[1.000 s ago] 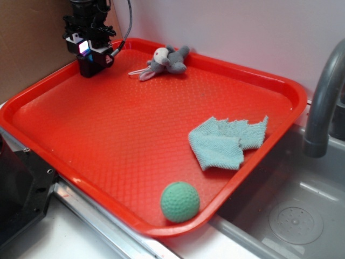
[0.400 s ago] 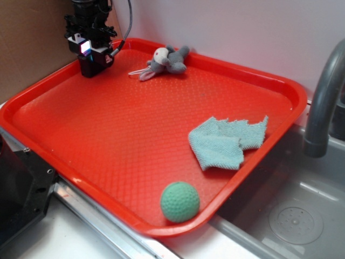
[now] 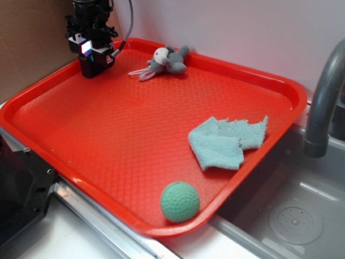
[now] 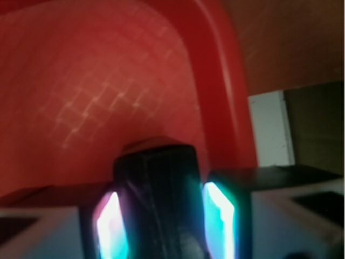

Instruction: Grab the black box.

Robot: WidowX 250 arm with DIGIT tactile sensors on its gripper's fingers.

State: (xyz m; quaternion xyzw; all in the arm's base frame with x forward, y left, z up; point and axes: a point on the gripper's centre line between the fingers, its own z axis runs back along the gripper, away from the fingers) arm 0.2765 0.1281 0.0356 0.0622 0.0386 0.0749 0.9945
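1. The tool (image 3: 92,63) stands at the far left corner of the red tray (image 3: 108,135), with a small lit square on its side.
2. In the wrist view its two fingers (image 4: 110,226), glowing pink and cyan on their inner faces, press against either side of the black box (image 4: 156,194); the tool is pinching the box.
3. The one black box (image 3: 94,67) sits low between the fingers at that tray corner. From the exterior view it is hard to tell whether it touches the tray floor or hangs just above it.
4. One small grey and white stuffed animal (image 3: 166,60) lies near the far rim, just to the right of the tool.
5. One pale blue cloth (image 3: 225,141), crumpled and partly folded, lies on the right side of the tray, well apart from the tool.
6. One green ball (image 3: 180,201) rests at the near rim, below the cloth.
7. One grey faucet (image 3: 323,102) rises beyond the tray's right edge, over a steel sink (image 3: 285,210).
8. A black metal object (image 3: 21,183) sits at the lower left, beside the tray.
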